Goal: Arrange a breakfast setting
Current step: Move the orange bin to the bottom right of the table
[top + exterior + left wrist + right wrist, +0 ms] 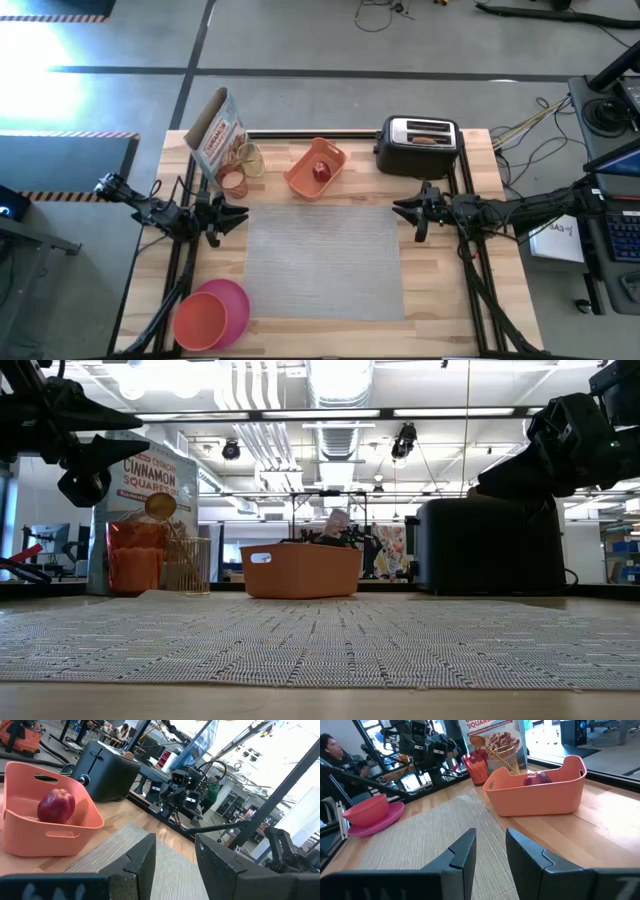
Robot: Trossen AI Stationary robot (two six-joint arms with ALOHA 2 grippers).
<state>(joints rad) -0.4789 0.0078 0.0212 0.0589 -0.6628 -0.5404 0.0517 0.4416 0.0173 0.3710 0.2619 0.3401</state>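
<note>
so the grey mat (325,260) already lies flat in the middle of the table (450,310), its long sides running across between the two arms, and nothing of the setting rests on it yet. off its near left corner sits the pink plate (232,300) with the red-orange bowl (203,320) stacked in it, touching the mat's edge or just beside it. behind the mat, the orange tray (316,168) holds the red apple (321,171), and the toaster (417,146) to its right shows brown toast (426,140) in a slot. smaller still, the gold wire holder with the gold spoon (157,506) stands by the cereal box (216,134) at back left. the left tool (236,216) hovers at the mat's left edge, jaws partly apart and holding nothing; the right tool (404,209) hovers at the right edge, likewise part open and empty. judging by position, the plate and bowl lie nearer the left arm, toward the table's front from its tool, so that arm looks better placed for them.
</note>
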